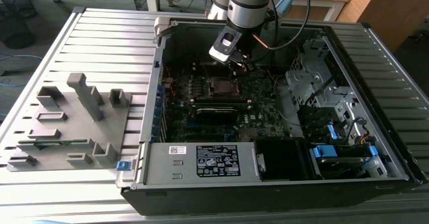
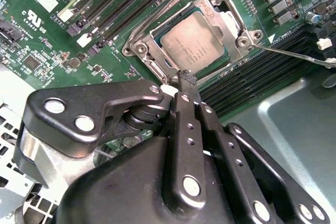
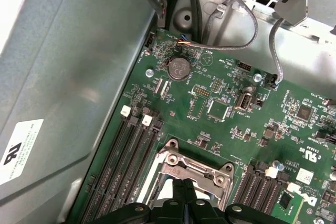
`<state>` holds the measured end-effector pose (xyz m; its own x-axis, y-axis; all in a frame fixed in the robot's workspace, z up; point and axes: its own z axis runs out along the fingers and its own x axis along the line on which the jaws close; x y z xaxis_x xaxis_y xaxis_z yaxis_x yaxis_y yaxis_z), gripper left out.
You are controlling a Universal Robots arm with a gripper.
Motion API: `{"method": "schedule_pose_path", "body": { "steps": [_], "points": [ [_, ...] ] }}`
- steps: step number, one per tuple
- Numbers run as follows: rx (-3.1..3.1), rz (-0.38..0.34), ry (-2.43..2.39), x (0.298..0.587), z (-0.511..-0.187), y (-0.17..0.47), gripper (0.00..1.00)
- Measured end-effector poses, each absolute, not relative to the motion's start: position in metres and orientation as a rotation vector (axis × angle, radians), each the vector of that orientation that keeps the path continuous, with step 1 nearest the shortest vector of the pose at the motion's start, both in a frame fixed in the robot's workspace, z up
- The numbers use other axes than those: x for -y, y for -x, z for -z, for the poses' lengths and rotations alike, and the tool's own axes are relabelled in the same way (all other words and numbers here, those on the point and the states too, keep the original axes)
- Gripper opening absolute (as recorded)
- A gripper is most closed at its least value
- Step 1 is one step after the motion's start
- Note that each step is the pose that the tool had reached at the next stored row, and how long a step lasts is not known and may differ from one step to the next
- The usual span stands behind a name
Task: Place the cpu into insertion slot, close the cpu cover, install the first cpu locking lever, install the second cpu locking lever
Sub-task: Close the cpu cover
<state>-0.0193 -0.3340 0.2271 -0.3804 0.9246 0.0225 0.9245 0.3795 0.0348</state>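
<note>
At exterior view's left, we see grey parts holder (image 1: 67,118) on slatted table (image 1: 100,38). Centre: open computer case (image 1: 268,189), gripper (image 1: 240,67) hovering just above insertion slot (image 1: 221,87). In second wrist view: cpu (image 2: 193,45) seated in slot, cpu cover (image 2: 223,17) lying flat around it. Fingertips (image 2: 186,80) closed together, gripping nothing, at cover's edge.

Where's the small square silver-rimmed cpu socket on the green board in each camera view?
Exterior view: small square silver-rimmed socket, mid-board beside the black gripper.
Second wrist view: socket beyond the gripper, grey chip inside.
First wrist view: socket partly behind the gripper.
Shared landmark: the gripper.
</note>
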Motion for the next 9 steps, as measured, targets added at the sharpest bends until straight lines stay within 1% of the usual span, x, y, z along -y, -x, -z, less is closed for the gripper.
{"method": "schedule_pose_path", "body": {
  "steps": [9],
  "points": [
    [-2.615,-0.065,-1.739,0.334,-0.2271,0.0193,0.1]
  ]
}}
